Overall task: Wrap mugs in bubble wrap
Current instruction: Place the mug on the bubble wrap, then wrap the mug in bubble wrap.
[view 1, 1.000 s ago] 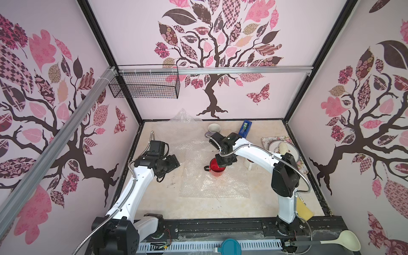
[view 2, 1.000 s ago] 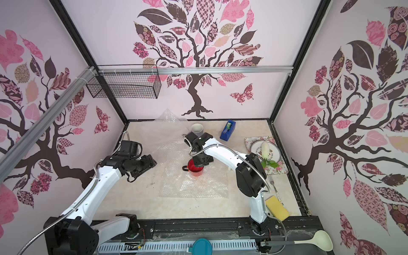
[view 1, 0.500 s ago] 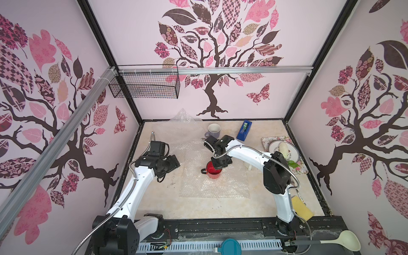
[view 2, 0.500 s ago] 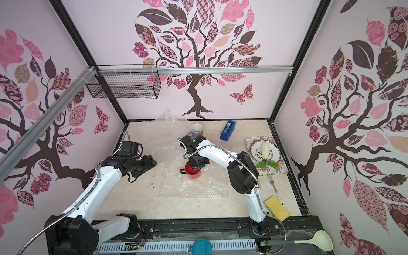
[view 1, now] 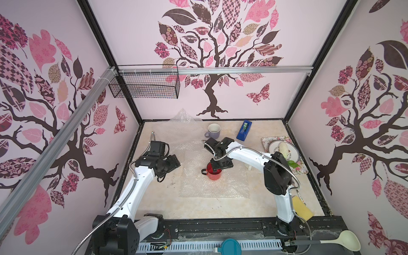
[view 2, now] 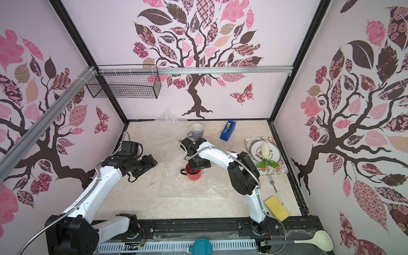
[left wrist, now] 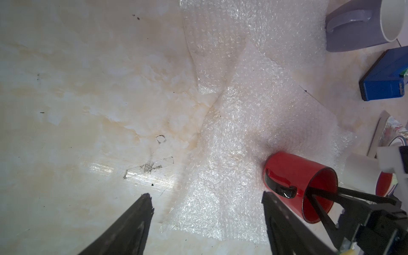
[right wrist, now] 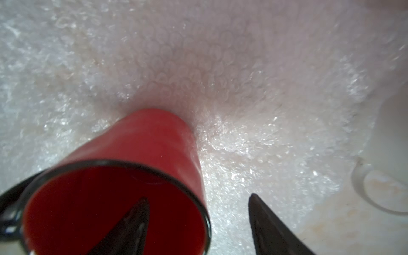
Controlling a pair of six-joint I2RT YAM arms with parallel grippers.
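Note:
A red mug (view 1: 213, 174) (view 2: 193, 174) with a dark handle stands upright on a flat bubble wrap sheet (view 1: 212, 189) (left wrist: 242, 123) at mid-table. My right gripper (right wrist: 197, 197) is open and straddles the mug's rim, one finger inside the mug (right wrist: 143, 141) and one outside. My left gripper (left wrist: 206, 195) (view 1: 174, 161) hangs open and empty over the sheet's left edge. A lavender mug (view 1: 213, 130) (left wrist: 364, 26) stands at the back. A white mug (left wrist: 359, 170) shows partly behind my right arm. More bubble wrap (view 1: 176, 132) lies crumpled at the back left.
A blue tape dispenser (view 1: 244, 130) sits at the back. A floral tray (view 1: 265, 141) with a plate lies against the right wall. A fork (view 2: 274, 187) and a yellow sponge (view 1: 302, 209) lie in front of it. A wire basket (view 1: 145, 88) hangs high at the left.
My right gripper carried the red mug slightly left and nearer over the sheet, then opened off its rim. The left arm has stayed still.

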